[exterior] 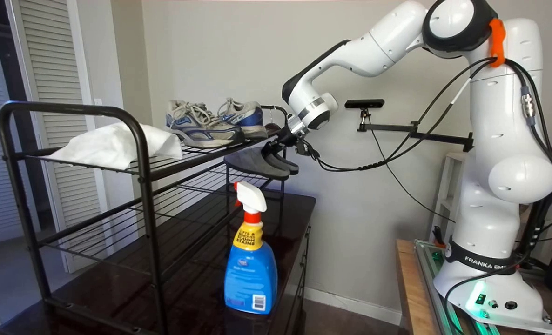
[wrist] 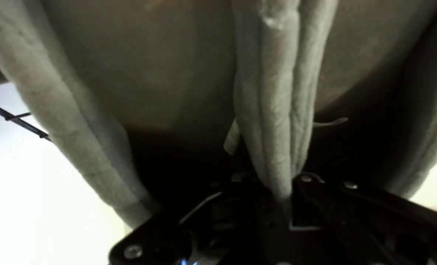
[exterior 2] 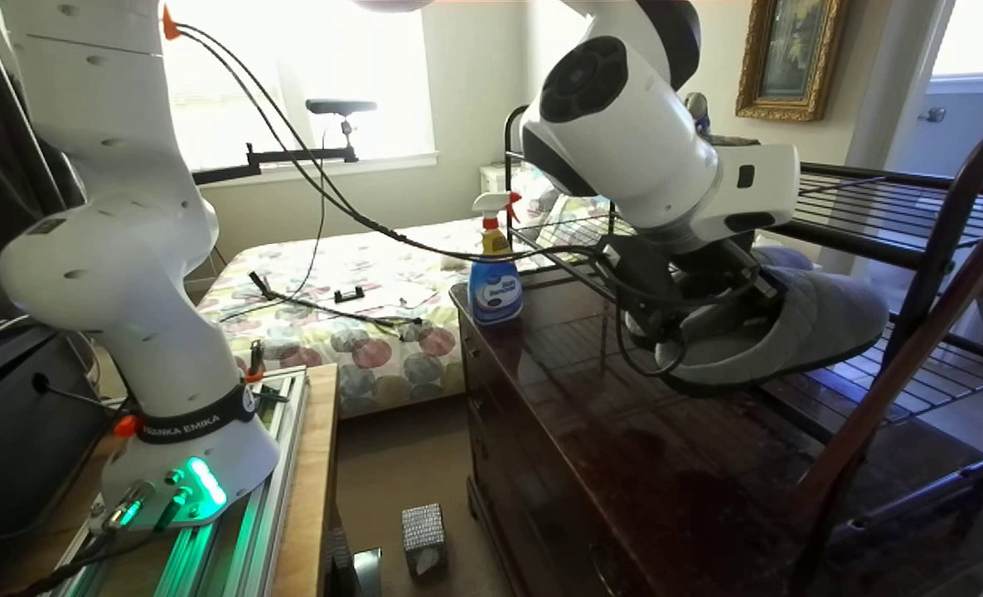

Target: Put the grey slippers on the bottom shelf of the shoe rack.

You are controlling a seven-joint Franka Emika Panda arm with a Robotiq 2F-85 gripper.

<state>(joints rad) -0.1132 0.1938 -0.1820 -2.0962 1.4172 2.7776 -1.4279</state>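
The grey slippers (exterior: 252, 162) hang over the dresser (exterior 2: 707, 485) by the shoe rack (exterior: 148, 204), lower than its top shelf (exterior: 190, 164); the gripper (wrist: 283, 186) is clamped tight on the pair where they meet; there's open air beneath, and a spray bottle (exterior: 250, 274) near the dresser's edge.

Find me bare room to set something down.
Free: the bottom shelf below the white cloth, between the rack's end frame and the grey slippers; the dresser top between its front edge and the rack, beside the spray bottle. Crowded: the top shelf, with cloth and sneakers, and around the gripper holding the slippers.
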